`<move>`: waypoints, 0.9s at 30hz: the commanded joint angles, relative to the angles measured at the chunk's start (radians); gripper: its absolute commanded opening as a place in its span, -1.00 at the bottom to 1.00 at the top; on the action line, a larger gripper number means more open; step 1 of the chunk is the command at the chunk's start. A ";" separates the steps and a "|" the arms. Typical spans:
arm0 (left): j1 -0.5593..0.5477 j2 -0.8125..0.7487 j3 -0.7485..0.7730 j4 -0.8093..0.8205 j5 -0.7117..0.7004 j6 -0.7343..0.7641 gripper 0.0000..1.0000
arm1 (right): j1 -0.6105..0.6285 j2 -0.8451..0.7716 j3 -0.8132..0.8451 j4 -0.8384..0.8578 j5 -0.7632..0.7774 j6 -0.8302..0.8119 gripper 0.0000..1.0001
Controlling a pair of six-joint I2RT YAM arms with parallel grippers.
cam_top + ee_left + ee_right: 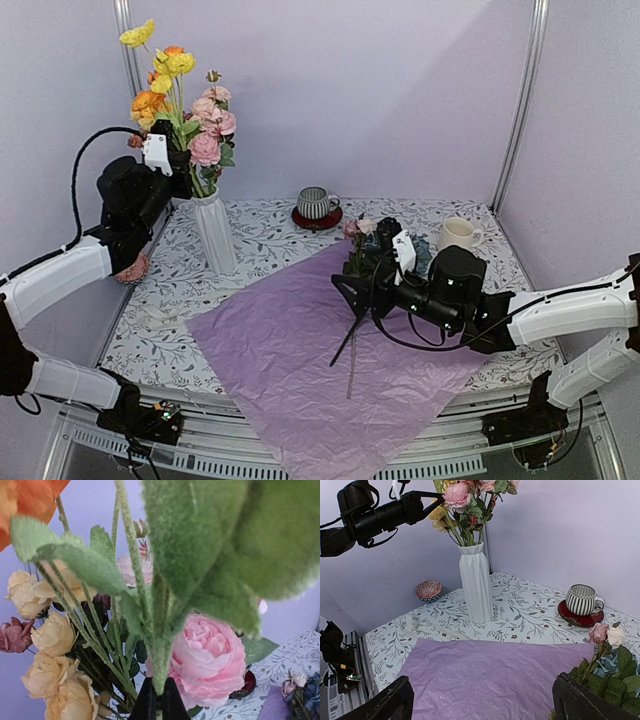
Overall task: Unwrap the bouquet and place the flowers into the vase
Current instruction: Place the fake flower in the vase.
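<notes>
Left gripper: jaws together, clamped on one fuzzy green stem among the long-stemmed artificial flowers in orange, yellow and pink, just above the flared rim of the tall white ribbed vase. Vase stands upright at the rear left of the floral-patterned table, near its left edge.

Right gripper: fingers wide apart, gripping nothing. Hovers over the far right edge of the crinkled pink-lilac tissue sheet, just beside a second bunch of pink, cream and dusty-blue blooms lying there.

Sheet lies flat, near corner hanging past the table's front edge. Bare tabletop shows between vase and sheet, and between vase and grey striped mug on its red saucer. Pale ribbon lies loose left of the sheet. Cream mug sits at rear right.

Lower end of the clamped stem hidden in the left wrist view: cannot tell whether inside the vase. Second bunch cut off at the right wrist view's lower right edge.
</notes>
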 commanded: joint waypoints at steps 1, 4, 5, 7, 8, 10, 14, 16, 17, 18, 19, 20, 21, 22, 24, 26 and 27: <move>0.008 0.035 -0.016 -0.130 0.003 -0.007 -1.00 | -0.006 0.018 -0.017 0.032 0.008 -0.008 0.98; 0.009 0.060 -0.029 -0.152 0.012 -0.018 -1.00 | -0.007 0.021 -0.017 0.033 0.005 -0.006 0.98; 0.009 0.071 -0.027 -0.164 0.013 -0.020 -0.99 | -0.006 0.021 -0.017 0.032 0.004 -0.005 0.98; 0.009 0.091 -0.025 -0.191 0.012 -0.026 -0.99 | -0.006 0.022 -0.020 0.032 0.005 -0.004 0.98; 0.009 0.097 -0.029 -0.197 0.008 -0.031 -0.99 | -0.007 0.020 -0.021 0.033 0.005 -0.004 0.98; 0.009 0.100 -0.042 -0.194 0.010 -0.040 -0.99 | -0.007 0.020 -0.022 0.033 0.007 -0.006 0.98; 0.009 0.103 -0.070 -0.184 0.009 -0.059 -0.98 | -0.008 0.028 -0.024 0.036 0.009 -0.004 0.98; 0.010 0.106 -0.085 -0.175 0.012 -0.069 -0.97 | -0.007 0.031 -0.024 0.036 0.008 -0.003 0.98; 0.009 0.110 -0.093 -0.168 0.016 -0.075 -0.96 | -0.007 0.033 -0.023 0.036 0.008 -0.002 0.98; 0.010 0.113 -0.098 -0.161 0.019 -0.078 -0.95 | -0.007 0.035 -0.024 0.036 0.009 -0.002 0.98; 0.009 0.117 -0.101 -0.157 0.021 -0.083 -0.94 | -0.008 0.037 -0.024 0.036 0.008 -0.002 0.98; 0.009 0.122 -0.102 -0.156 0.022 -0.087 -0.93 | -0.007 0.037 -0.024 0.036 0.009 -0.001 0.98; 0.010 0.127 -0.101 -0.157 0.021 -0.090 -0.91 | -0.007 0.037 -0.023 0.036 0.009 -0.001 0.98; 0.010 0.132 -0.098 -0.156 0.019 -0.092 -0.89 | -0.008 0.037 -0.025 0.036 0.011 0.000 0.98; 0.009 0.139 -0.093 -0.158 0.010 -0.094 -0.77 | -0.008 0.035 -0.025 0.036 0.013 -0.001 0.98; 0.009 0.140 -0.082 -0.168 -0.006 -0.100 -0.59 | -0.007 0.033 -0.027 0.036 0.014 -0.001 0.98; 0.009 0.136 -0.076 -0.175 -0.014 -0.105 -0.47 | -0.007 0.034 -0.026 0.036 0.016 -0.001 0.98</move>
